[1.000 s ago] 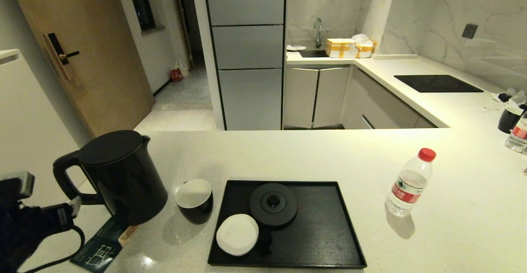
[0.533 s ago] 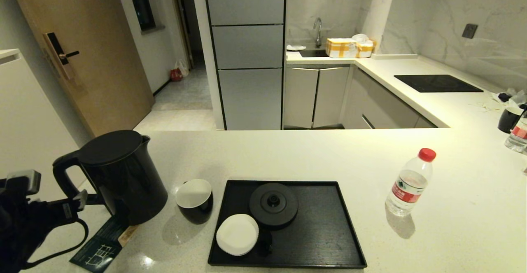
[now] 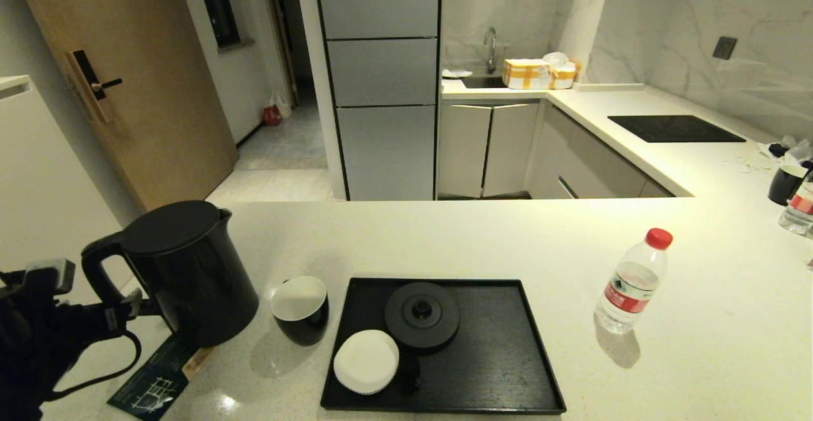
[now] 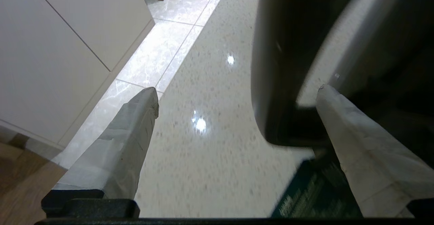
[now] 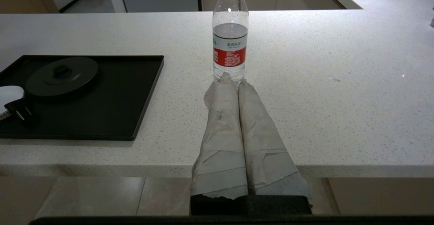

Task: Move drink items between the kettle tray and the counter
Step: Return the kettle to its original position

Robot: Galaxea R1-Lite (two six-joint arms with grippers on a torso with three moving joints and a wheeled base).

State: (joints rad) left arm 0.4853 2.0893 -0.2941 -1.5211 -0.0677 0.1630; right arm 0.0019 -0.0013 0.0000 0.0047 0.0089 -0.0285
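Note:
The black kettle (image 3: 190, 268) stands on the counter (image 3: 444, 237) at the near left, its handle (image 4: 284, 116) turned toward my left gripper (image 3: 89, 289). That gripper (image 4: 237, 91) is open, and the handle lies between the spread fingertips, nearer one finger (image 4: 342, 130), with no contact showing. The black cup (image 3: 300, 310) sits between the kettle and the kettle tray (image 3: 508, 370). To the right of the tray stands the red-capped bottle (image 3: 632, 281) on the counter. My right gripper (image 5: 234, 79) is shut and empty at the counter's near edge, pointing at the bottle (image 5: 230, 41).
The tray holds a black base disc (image 3: 422, 316) and a white saucer (image 3: 366, 362). A dark green card (image 3: 155, 383) lies under the kettle. The counter's left edge runs just beside my left gripper. Another cup (image 3: 786, 184) and bottle (image 3: 800, 208) stand far right, behind them a cooktop (image 3: 673, 129).
My left gripper has moved right toward the kettle's handle, and its fingers have spread a little wider. Nothing on the counter has moved.

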